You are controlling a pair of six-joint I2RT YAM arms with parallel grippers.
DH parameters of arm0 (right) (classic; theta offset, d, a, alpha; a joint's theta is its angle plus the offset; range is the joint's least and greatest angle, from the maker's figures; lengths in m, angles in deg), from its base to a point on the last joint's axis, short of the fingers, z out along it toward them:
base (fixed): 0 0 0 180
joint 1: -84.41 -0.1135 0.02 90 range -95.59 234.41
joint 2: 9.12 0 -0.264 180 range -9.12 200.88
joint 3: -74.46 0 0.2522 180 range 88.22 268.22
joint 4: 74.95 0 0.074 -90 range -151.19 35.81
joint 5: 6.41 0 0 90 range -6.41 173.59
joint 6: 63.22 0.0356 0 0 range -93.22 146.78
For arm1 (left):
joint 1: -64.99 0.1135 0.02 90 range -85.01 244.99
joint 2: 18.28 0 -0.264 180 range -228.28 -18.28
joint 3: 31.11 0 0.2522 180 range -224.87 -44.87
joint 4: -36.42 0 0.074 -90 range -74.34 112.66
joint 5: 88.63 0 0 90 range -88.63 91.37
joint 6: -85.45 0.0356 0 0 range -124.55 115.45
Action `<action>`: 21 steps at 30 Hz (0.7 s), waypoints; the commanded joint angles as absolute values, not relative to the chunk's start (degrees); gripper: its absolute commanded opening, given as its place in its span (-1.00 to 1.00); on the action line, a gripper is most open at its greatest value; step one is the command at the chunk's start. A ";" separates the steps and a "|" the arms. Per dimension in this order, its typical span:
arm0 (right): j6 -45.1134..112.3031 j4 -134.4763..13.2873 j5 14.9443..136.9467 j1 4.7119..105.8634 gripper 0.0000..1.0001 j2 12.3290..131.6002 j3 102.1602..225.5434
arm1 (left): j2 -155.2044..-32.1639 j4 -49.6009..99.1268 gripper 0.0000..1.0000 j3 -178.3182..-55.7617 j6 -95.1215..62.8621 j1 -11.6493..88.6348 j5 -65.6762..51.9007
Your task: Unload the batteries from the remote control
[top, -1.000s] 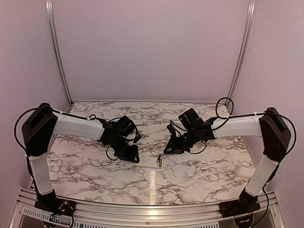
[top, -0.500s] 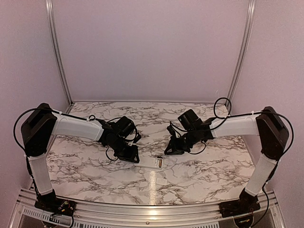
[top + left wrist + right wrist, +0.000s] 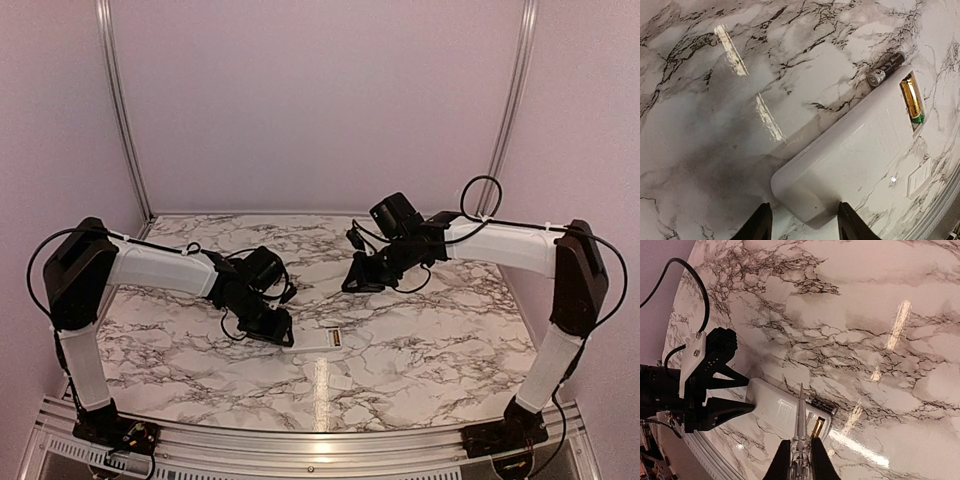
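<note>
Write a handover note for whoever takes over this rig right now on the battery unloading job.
Left gripper: jaws either side of the remote control at its near end; grip unclear.
Right gripper: shut on pointed tool, held clear of the remote.
Done: loose battery lies on the table beside the remote's far end.
Left: second battery sits in the recess; lever it out.

Light on my feeds is soft, even and a bit pinkish. In the left wrist view, white glare streaks cross the marble table (image 3: pixel 690 125) up-left of the remote control (image 3: pixel 855 155). There's a murky shadow left of it, and the whole shot is slightly soft.
</note>
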State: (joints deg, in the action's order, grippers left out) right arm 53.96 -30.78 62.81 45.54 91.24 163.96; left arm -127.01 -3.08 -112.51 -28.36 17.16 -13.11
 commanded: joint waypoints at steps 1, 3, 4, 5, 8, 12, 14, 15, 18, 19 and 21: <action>52.34 -23.45 66.65 45.97 -1.00 87.24 167.74 | -123.80 -7.96 0.26 -113.55 -26.35 16.63 -10.41; 52.58 -22.19 67.84 45.77 -1.00 85.14 167.93 | -122.44 -8.42 0.55 -113.85 -25.17 16.73 -9.68; 52.88 -21.79 68.40 45.63 -1.00 84.00 167.70 | -121.75 -8.52 0.68 -113.94 -24.52 16.74 -9.53; 53.17 -21.33 68.87 45.54 -1.00 82.82 167.34 | -120.90 -8.68 0.79 -113.95 -23.81 16.72 -9.24; 54.23 -20.24 70.12 45.32 -1.00 79.48 165.99 | -118.56 -8.89 0.98 -113.96 -20.84 16.66 -9.04; 55.92 -19.10 71.61 44.89 -1.00 75.03 163.87 | -115.98 -7.71 0.98 -113.10 -14.39 16.49 -9.48; 56.73 -18.40 72.61 44.70 -1.00 73.08 163.07 | -115.07 -7.01 0.98 -112.63 -9.41 15.52 -8.09; 57.00 -18.06 73.06 44.69 -1.00 72.17 162.52 | -114.60 -6.37 0.98 -112.24 -6.34 14.53 -7.24; 57.62 -16.62 74.43 44.52 -1.00 69.41 161.16 | -113.14 -2.91 0.98 -110.49 3.66 12.82 -7.06; 57.86 -16.24 74.66 44.51 -1.00 68.76 160.70 | -112.84 -1.60 0.98 -109.84 5.83 12.58 -7.35; 58.42 -15.57 75.00 44.36 -1.00 67.45 159.68 | -113.14 0.49 0.98 -109.36 9.28 12.40 -8.30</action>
